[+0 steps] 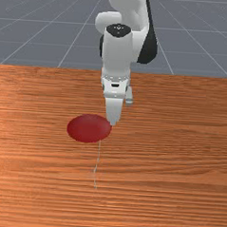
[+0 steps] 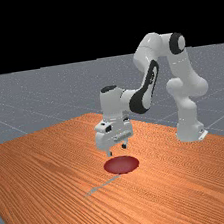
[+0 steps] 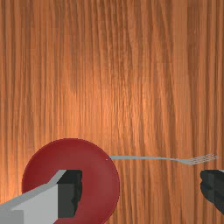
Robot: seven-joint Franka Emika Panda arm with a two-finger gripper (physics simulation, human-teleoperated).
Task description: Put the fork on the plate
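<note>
Fork (image 3: 162,158) lies on the wooden surface (image 1: 179,162), handle end at the rim of the red plate (image 1: 89,128) and tines directed away from it, while we position our gripper (image 2: 117,150) above the surface, close to the plate, its two fingers set wide apart.

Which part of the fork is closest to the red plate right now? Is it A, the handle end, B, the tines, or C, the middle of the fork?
A: in the wrist view the fork has its handle reaching to the edge of the red plate, while the tines point away from it.
</note>
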